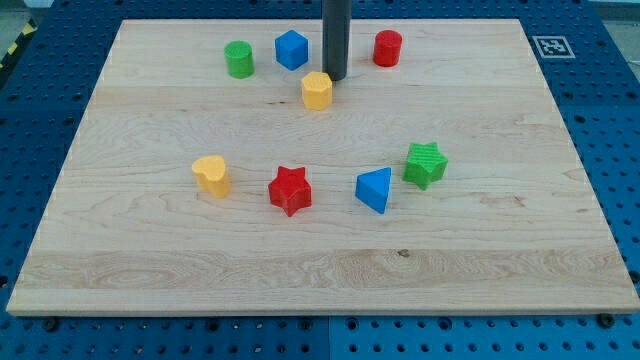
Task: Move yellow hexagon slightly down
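Observation:
The yellow hexagon [317,90] sits on the wooden board near the view's top, a little left of centre. My tip [335,78] is just above and to the right of it, touching or almost touching its upper right edge. The rod rises straight up out of the view's top.
A blue cube [291,49] and a green cylinder [239,59] lie left of the rod, a red cylinder [388,48] to its right. Lower down are a yellow heart-like block [212,175], a red star [290,190], a blue triangle [375,189] and a green star [426,164].

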Robot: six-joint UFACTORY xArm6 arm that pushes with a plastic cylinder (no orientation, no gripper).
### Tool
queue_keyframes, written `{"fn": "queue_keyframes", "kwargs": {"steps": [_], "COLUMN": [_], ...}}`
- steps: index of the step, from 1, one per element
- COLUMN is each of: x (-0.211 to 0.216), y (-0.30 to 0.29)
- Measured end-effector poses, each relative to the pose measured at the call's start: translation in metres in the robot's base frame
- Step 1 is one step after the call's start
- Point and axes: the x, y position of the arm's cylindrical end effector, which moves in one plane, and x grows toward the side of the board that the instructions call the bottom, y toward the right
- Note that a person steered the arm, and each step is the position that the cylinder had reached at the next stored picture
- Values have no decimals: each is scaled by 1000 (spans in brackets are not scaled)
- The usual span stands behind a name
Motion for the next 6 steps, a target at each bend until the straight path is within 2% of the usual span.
{"fn": "queue_keyframes", "kwargs": {"steps": [6], "x": [55], "y": [-10]}}
